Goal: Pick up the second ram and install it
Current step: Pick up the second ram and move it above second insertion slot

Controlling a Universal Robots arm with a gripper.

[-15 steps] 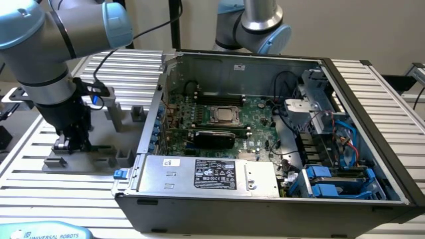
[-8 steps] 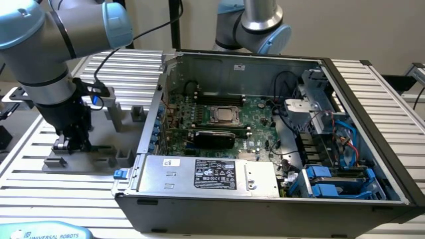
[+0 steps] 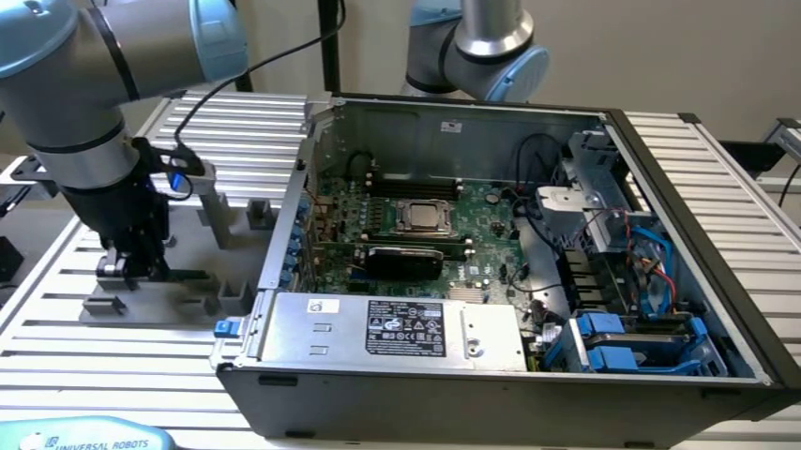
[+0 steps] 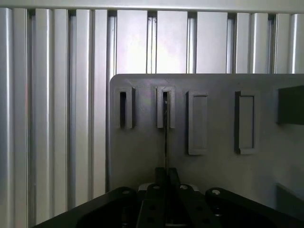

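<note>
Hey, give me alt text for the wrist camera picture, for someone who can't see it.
The tool is closed on the second ram, a thin stick seen edge-on whose far end sits in a slotted block on a grey fixture plate. Similar blocks stand beside it, and the plate lies on a ribbed aluminium table.

Looking down on a slatted aluminium table (image 3: 113, 366), grooves running side by side. Resting flat on it, toward the exterior view's left, a grey fixture plate (image 3: 169, 314) with upright blocks (image 3: 259, 216) and narrow slots (image 4: 123, 109). Just beside that, planted on the same slats, an open computer case (image 3: 501, 398), side panel off.
</note>
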